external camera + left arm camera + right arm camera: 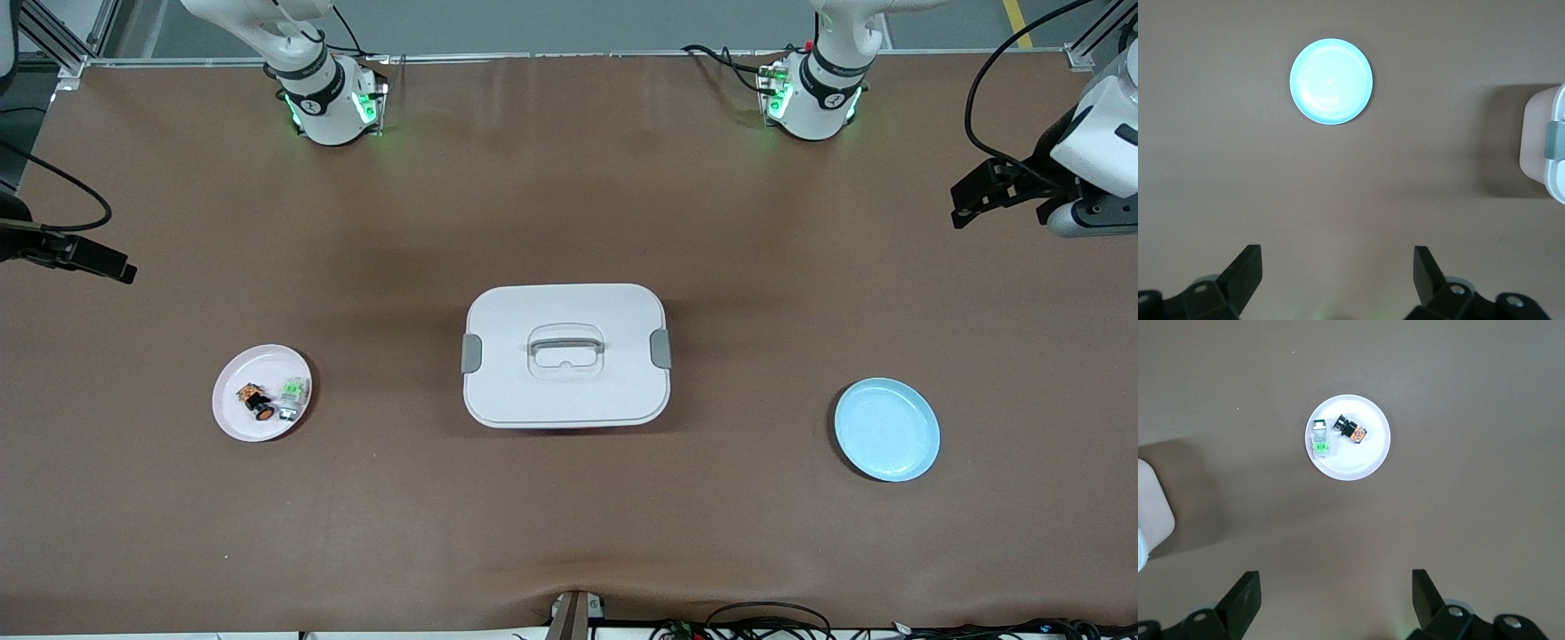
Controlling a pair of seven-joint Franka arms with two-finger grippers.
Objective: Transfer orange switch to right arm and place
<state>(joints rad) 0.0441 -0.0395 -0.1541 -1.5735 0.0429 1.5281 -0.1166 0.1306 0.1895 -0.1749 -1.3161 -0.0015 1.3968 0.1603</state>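
The orange switch (pixel 257 402) lies on its side on a pale pink plate (pixel 233 418) toward the right arm's end of the table, beside a pale green and clear small part (pixel 293 394). The right wrist view shows the switch (pixel 1350 430), the green part (pixel 1319 443) and the plate (pixel 1358 463) from high above. My right gripper (pixel 120 269) (pixel 1335 580) is open and empty, up in the air at the table's edge. My left gripper (pixel 965 206) (pixel 1337 257) is open and empty, high over the left arm's end of the table.
A white lidded box (pixel 565 356) with a grey handle and clips stands mid-table; its edge shows in both wrist views (pixel 1545 147) (pixel 1151 513). An empty light blue plate (pixel 887 429) (pixel 1331 81) lies toward the left arm's end.
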